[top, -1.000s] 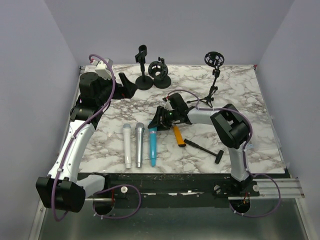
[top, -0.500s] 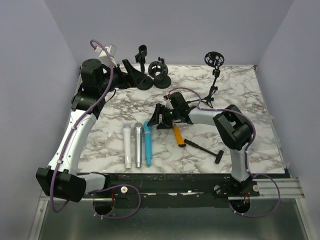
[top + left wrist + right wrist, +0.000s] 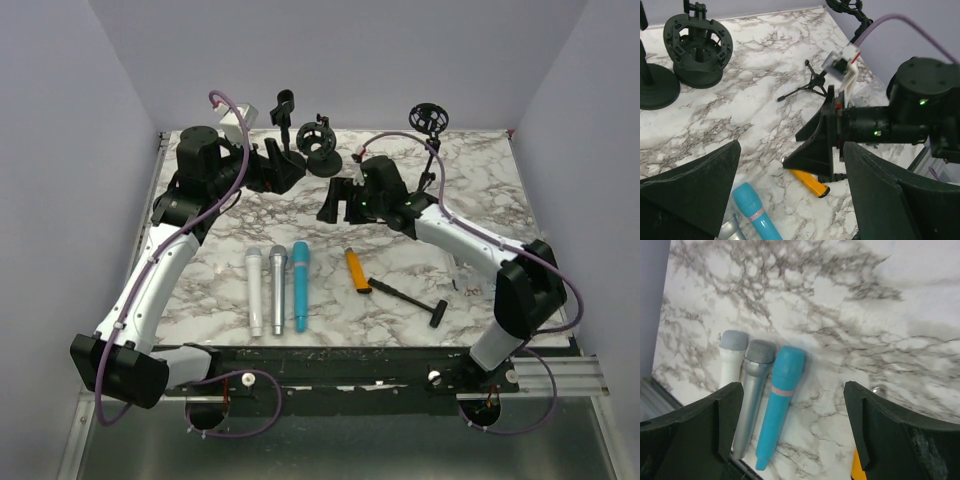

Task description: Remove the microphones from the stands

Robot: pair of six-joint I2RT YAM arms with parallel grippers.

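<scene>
The left arm [image 3: 150,290] and right arm [image 3: 460,235] have white links and black joints. A purple cable [image 3: 900,19] runs along each; the fingers [image 3: 690,435] are black wedges

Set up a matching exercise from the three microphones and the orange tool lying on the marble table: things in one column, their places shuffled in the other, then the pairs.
Things
1. white microphone
2. grey microphone
3. blue microphone
4. orange tool

Places
A. in the middle of the row, a microphone on either side
B. lying apart, to the right of the whole row
C. left end of the row
D. right end of the row, nearest the orange tool

Pairs: 1-C, 2-A, 3-D, 4-B
</scene>
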